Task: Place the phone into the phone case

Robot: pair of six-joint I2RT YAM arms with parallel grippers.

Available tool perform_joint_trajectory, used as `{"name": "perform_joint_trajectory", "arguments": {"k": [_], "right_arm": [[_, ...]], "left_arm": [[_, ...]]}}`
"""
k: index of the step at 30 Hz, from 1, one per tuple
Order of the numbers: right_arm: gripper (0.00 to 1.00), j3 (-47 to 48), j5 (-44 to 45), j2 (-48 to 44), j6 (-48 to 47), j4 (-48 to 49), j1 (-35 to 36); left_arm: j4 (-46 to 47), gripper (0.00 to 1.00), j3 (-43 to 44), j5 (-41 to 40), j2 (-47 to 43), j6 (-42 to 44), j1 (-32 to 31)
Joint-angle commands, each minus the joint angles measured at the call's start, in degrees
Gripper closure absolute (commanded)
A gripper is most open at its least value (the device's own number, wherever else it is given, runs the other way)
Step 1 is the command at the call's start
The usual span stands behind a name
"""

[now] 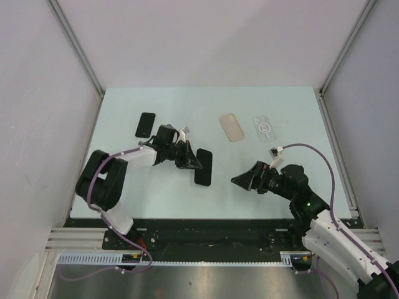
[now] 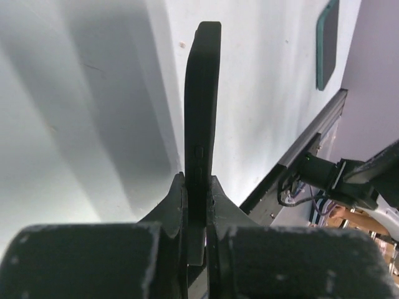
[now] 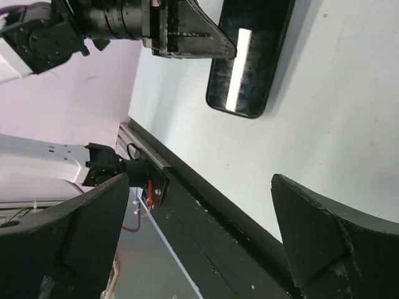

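Phone: glossy black slab phone point(image 1: 203, 167) mid-way across the pale desk point(image 1: 124, 199), toward its near edge | left gripper point(image 1: 191, 162): jaws clamped across its flat faces | right gripper point(image 3: 198, 180): jaws wide apart, empty | handling: likely stiff, slick, fragile glass; you should grip the faces near an edge, gently.

Black phone point(image 1: 203, 167), beige case point(image 1: 232, 126), pale mint table point(image 1: 156, 199)

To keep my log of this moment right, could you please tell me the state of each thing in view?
left hand: shut on the phone.
right hand: open wide, empty.
phone: gripped by the left hand, not in a case.
tan case: flat on the table, empty.
clear case: flat, empty, beside the tan case.
black rectangular item: flat, untouched.
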Motion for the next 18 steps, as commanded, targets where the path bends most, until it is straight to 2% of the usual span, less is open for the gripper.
{"name": "perform_joint_trajectory", "arguments": {"k": [1,2,8,10,13,14,16,17,18], "right_arm": [[0.00,3.08,2.26,-0.91,-2.76,-6.65,-0.99],[0.00,3.25,3.05,-0.82,-2.85,-8.31,-1.16],[0.00,5.10,4.72,0.15,-4.17,-12.71,-3.71],[0.00,5.63,4.20,0.67,-4.26,-13.16,-4.41],[0.00,6.86,4.19,1.64,-4.78,-14.47,-5.65],[0.00,7.90,4.63,1.81,-5.39,-15.69,-6.00],[0.00,9.14,6.64,2.52,-6.19,-17.46,-6.61],[0.00,10.88,8.05,3.30,-6.89,-19.73,-6.79],[0.01,11.86,9.72,3.92,-8.46,-21.23,-6.79]], "left_arm": [[-1.04,1.00,4.82,2.43,2.92,2.41,1.68],[-1.48,1.00,5.17,2.08,3.36,2.50,1.77],[-6.05,0.80,6.58,-2.31,5.30,3.90,3.09],[-6.58,0.77,6.67,-2.58,5.74,3.90,3.53],[-8.24,0.65,6.75,-3.37,5.66,3.99,4.14],[-8.69,0.56,7.02,-3.98,5.48,4.16,4.40],[-10.79,0.45,7.37,-5.03,4.16,4.43,5.02],[-11.32,0.32,7.72,-6.17,3.38,4.95,5.11],[-11.94,0.26,7.81,-6.88,1.72,5.30,5.37]]}}
